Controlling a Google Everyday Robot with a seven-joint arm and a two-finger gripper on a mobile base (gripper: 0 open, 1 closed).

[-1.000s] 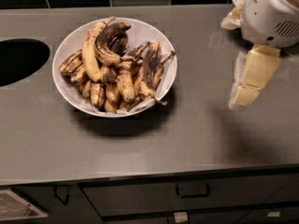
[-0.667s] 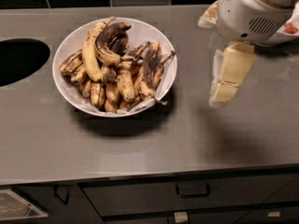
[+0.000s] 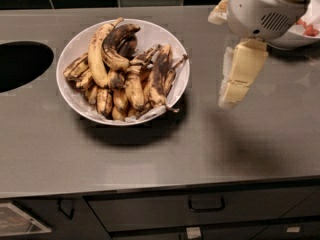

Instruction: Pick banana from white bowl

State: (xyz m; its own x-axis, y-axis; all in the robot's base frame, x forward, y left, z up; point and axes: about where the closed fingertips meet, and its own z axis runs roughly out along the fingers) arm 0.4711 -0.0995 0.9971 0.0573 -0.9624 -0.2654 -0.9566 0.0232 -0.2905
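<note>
Your 1 gripper (image 3: pixel 231 99) hangs right of the white bowl (image 3: pixel 150 32), clear of its spotted bananas (image 3: pixel 134 80) (fully open), above the grey counter (image 3: pixel 150 156).

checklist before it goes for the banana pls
1. Bananas present in the white bowl: ok, a pile of spotted bananas fills it.
2. A banana free to take: ok, the long banana lies on top at the left of the pile, uncovered.
3. Gripper over the bowl: not ok, it hangs to the right of the bowl, above the counter.
4. Gripper free: ok, no banana in it.
5. Bowl seated safely: ok, it stands flat on the counter, back from the front edge and beside, not over, the dark opening.
</note>
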